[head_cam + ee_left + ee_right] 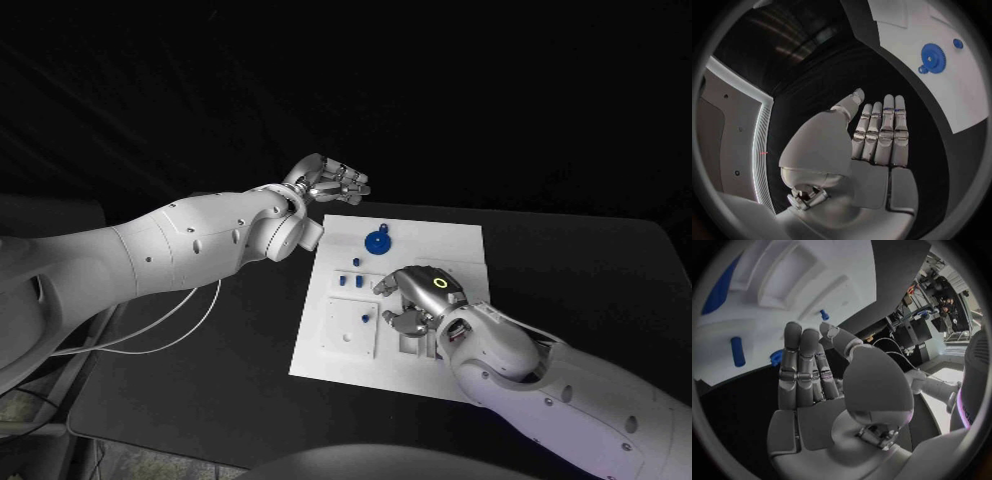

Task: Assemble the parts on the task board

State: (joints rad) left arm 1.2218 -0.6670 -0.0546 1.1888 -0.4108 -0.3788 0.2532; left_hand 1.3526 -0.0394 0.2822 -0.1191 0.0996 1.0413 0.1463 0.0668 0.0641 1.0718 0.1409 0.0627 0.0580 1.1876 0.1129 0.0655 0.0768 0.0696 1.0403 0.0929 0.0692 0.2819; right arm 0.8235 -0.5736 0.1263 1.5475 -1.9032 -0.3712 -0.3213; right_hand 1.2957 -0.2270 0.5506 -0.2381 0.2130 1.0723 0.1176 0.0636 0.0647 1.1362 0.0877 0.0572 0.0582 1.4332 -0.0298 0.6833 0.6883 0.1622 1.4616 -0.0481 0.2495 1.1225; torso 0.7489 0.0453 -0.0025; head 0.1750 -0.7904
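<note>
white task board (433, 240) at frame centre on the black table (577, 260), bearing a blue gear (378, 242) and small blue parts (351, 281). left hand (326, 182), upper centre, fingers together, empty. right hand (418, 300) over the board; grasp cannot be told.

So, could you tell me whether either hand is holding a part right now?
No: the left hand and right hand both show flat, empty fingers.

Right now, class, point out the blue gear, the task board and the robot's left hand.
blue gear (378, 242): head view, on the gear's round face.
task board (447, 240): head view, on a bare patch near its far right corner.
left hand (327, 182): head view, on the hand's middle.
</note>
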